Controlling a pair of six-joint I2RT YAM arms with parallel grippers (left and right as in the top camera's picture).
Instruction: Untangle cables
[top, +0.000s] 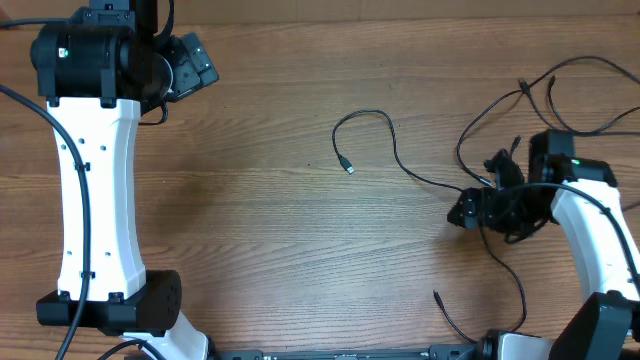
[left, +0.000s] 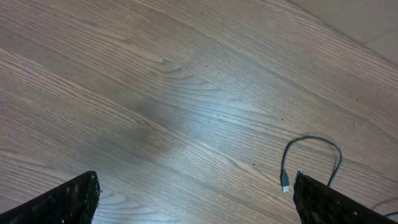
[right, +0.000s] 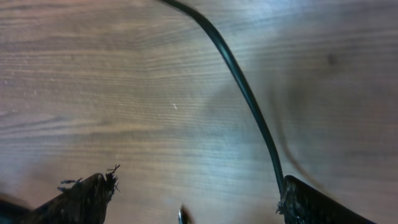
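Thin black cables lie on the wooden table. One strand (top: 392, 140) loops from a small plug (top: 347, 164) toward my right gripper (top: 463, 211). More strands (top: 560, 75) curl at the far right, beneath and beyond that gripper. In the right wrist view a cable (right: 242, 87) runs down to the inner edge of the right finger (right: 317, 205). The right gripper (right: 196, 183) is open, with bare wood and a small metal tip (right: 181, 216) between the fingers. My left gripper (top: 195, 62) hovers at the far left, open (left: 196, 180). It holds nothing, and the plug (left: 285, 185) lies on the table far below its fingers.
A separate strand end (top: 445, 308) lies near the front edge at the right, and another strand (top: 518, 285) trails down beside the right arm. The left arm's white link (top: 95, 190) spans the left side of the table.
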